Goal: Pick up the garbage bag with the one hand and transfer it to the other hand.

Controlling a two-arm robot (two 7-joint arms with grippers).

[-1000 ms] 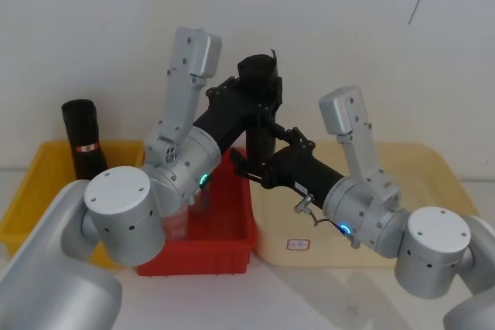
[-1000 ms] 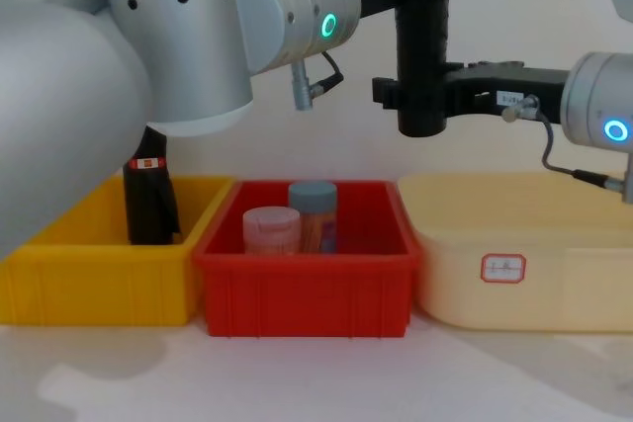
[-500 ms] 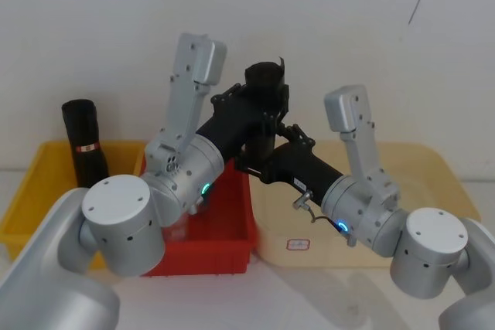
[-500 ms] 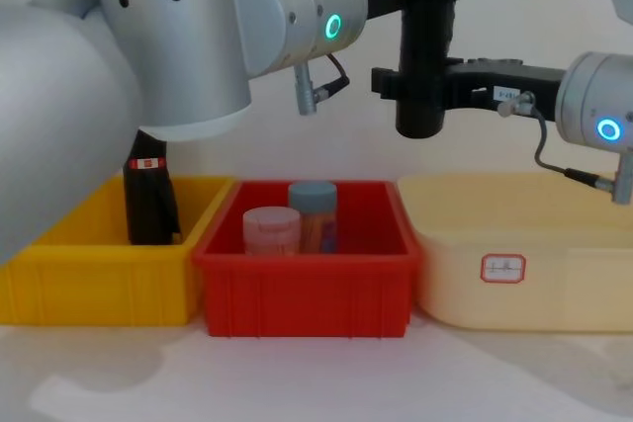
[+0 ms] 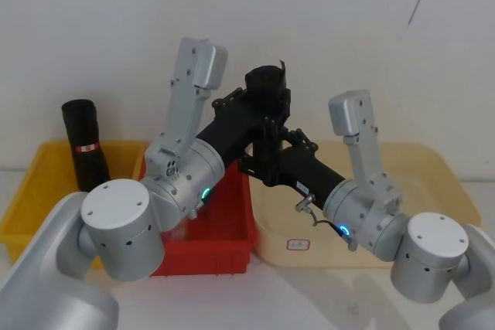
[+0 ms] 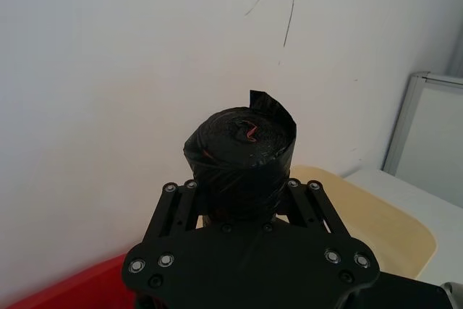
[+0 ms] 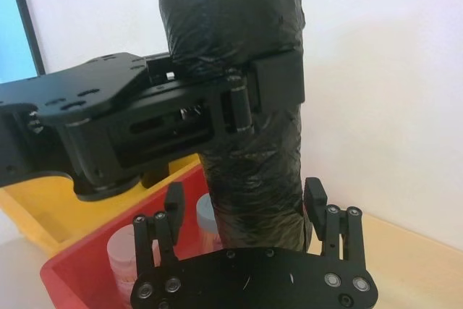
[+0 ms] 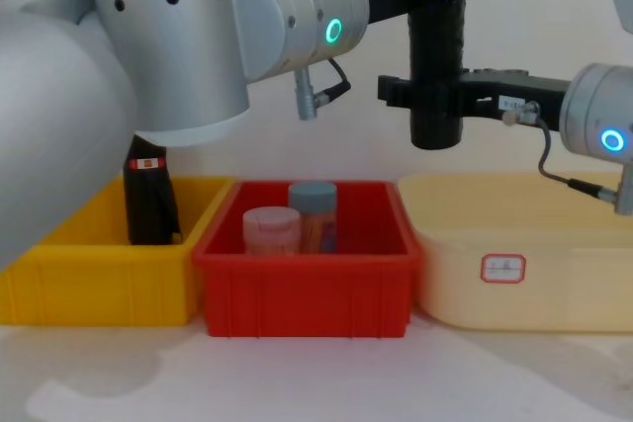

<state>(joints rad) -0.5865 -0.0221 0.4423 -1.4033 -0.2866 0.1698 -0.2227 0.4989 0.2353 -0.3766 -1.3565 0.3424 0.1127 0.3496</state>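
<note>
A black thing with a red-and-white band stands upright in the yellow bin (image 5: pixel 35 191); in the chest view it is partly hidden behind my left arm. My left gripper (image 5: pixel 263 107) is shut on the garbage bag (image 5: pixel 265 83), a creased black roll, and holds it upright above the bins. The creased roll (image 8: pixel 437 56) hangs between both hands. My right gripper (image 7: pixel 242 200) is open, with one finger on each side of the creased roll's (image 7: pixel 249 164) lower part, a small gap beside it.
A red bin (image 8: pixel 307 274) in the middle holds a pink-lidded jar (image 8: pixel 271 227) and a blue-lidded jar (image 8: pixel 313 207). A cream tub (image 8: pixel 524 244) sits on the right. A white wall stands close behind the bins.
Both arms have shifted a little to the right with the creased roll between them. My right gripper has stayed around the roll's lower part.
</note>
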